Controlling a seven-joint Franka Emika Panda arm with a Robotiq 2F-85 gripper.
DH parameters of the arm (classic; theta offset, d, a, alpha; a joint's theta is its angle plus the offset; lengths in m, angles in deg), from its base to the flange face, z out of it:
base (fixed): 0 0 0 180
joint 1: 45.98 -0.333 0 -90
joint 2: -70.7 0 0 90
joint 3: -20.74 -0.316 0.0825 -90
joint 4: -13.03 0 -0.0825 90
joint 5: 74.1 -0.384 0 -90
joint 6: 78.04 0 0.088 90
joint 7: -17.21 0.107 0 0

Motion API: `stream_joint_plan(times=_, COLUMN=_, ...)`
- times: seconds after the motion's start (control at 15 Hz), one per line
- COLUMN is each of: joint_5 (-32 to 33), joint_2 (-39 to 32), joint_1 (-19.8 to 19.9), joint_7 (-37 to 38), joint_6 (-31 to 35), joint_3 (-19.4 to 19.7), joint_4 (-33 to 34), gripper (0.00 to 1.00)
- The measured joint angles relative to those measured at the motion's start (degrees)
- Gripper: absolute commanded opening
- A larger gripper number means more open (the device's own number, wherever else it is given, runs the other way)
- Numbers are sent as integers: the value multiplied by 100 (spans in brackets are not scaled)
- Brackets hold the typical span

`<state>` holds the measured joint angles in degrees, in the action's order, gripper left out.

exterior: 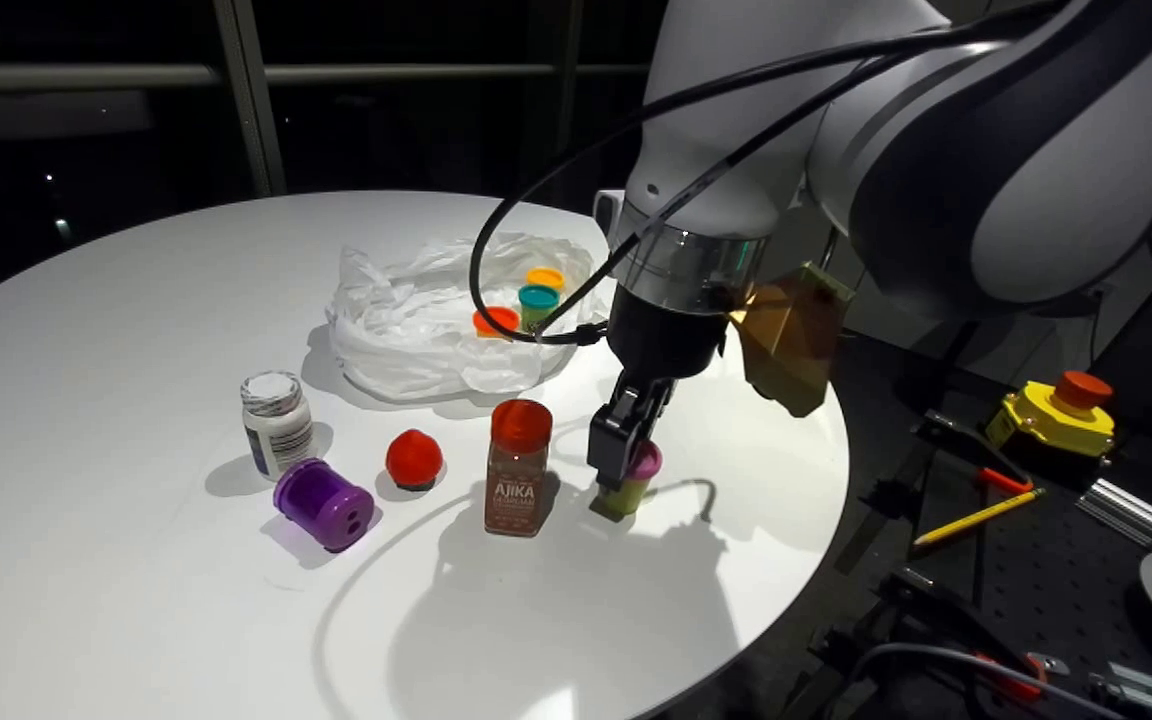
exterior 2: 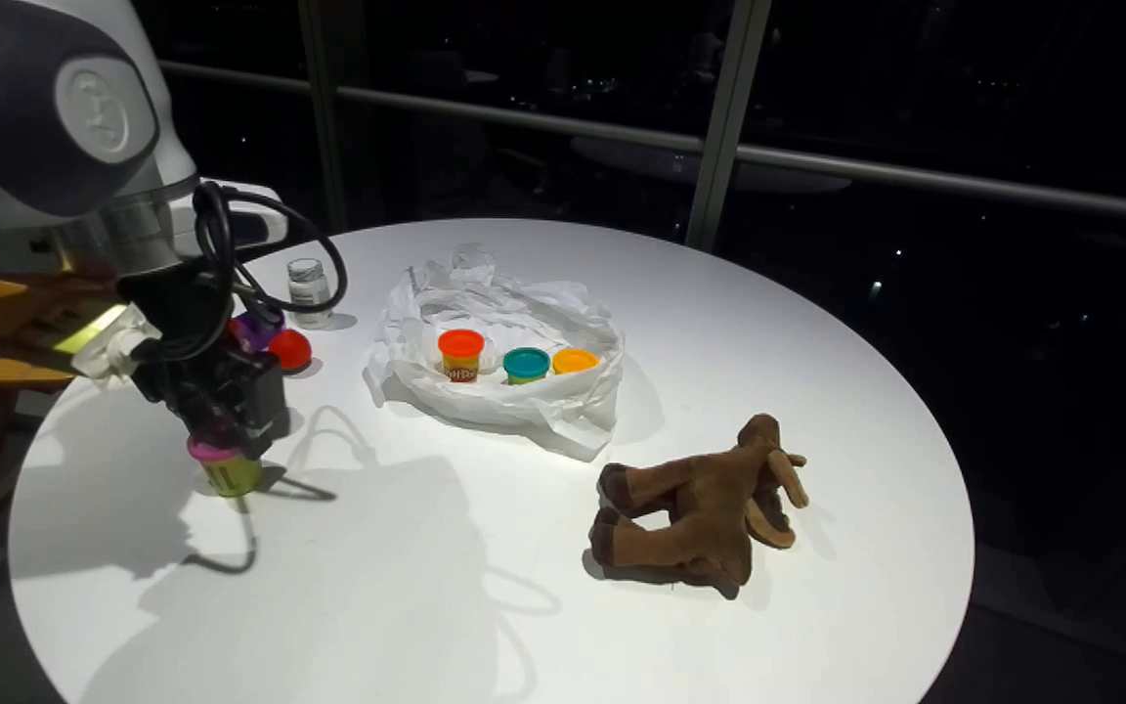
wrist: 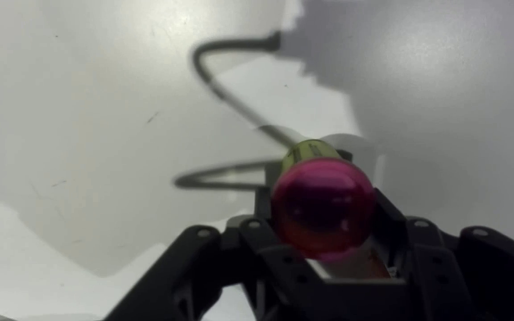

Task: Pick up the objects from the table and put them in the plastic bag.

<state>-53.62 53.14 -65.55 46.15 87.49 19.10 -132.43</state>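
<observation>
at left in an exterior view, a white labelled bottle (exterior: 277, 430) is standing on the table (exterior: 136, 600); the plastic bag (exterior: 401, 350) is holding an orange-lidded play-doh tub (exterior 2: 460, 358); a red-capped bottle (exterior: 516, 472) is reading "ajika"; at right, jaws are gripping a pink-lidded tub (exterior: 638, 486).

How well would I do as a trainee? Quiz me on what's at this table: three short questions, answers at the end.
1. How many tubs show inside the plastic bag?
2. What colour is the lid of the tub gripped by the tool? A: teal. B: pink. C: white.
3. True or false: the brown plush toy lies outside the bag.

Key: 1. Three. 2. B. 3. True.
</observation>
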Motion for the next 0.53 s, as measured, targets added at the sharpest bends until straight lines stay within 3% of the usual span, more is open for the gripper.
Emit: stream_joint_plan(times=0.53, joint_5=332, joint_2=511, joint_1=-243, joint_7=526, joint_6=-644, joint_3=298, joint_4=1054, gripper=28)
